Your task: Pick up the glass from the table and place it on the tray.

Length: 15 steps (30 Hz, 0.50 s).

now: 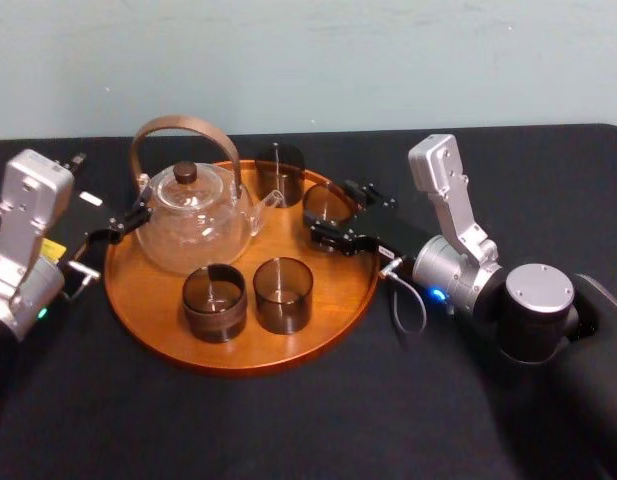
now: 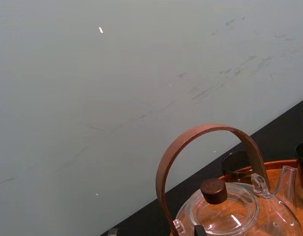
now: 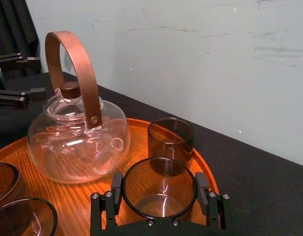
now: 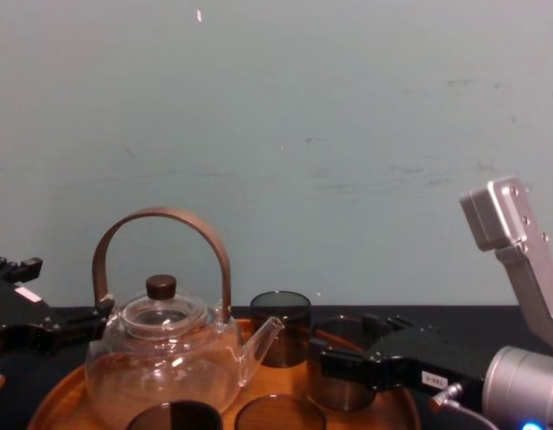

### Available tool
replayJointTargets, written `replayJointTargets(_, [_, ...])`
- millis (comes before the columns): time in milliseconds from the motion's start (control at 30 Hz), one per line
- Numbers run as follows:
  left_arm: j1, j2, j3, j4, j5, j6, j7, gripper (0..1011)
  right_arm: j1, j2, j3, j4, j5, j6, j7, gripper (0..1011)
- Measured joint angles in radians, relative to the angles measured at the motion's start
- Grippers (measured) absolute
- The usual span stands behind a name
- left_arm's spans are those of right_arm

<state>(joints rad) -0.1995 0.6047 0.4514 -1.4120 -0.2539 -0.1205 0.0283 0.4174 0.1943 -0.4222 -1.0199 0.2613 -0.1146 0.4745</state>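
The glass is a dark smoked tumbler over the right part of the round orange-brown tray. My right gripper is shut on it. In the right wrist view both pads press the sides of the glass above the tray's wood. In the chest view the glass sits low at the tray's right rim, and I cannot tell whether its base rests on the wood. My left gripper stands open beside the tray's left rim, next to the teapot, holding nothing.
A glass teapot with a tall brown hoop handle fills the tray's left half. Three more smoked glasses stand on the tray: one at the back and two at the front. The black table spreads around.
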Motion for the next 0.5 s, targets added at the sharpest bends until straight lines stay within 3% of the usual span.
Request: replayJointTargets(500, [0.0,0.0,0.0,0.0,0.0,0.0,0.0,1010,-0.002,-0.001,-0.002,0.002,0.0,0.007,0.003,901])
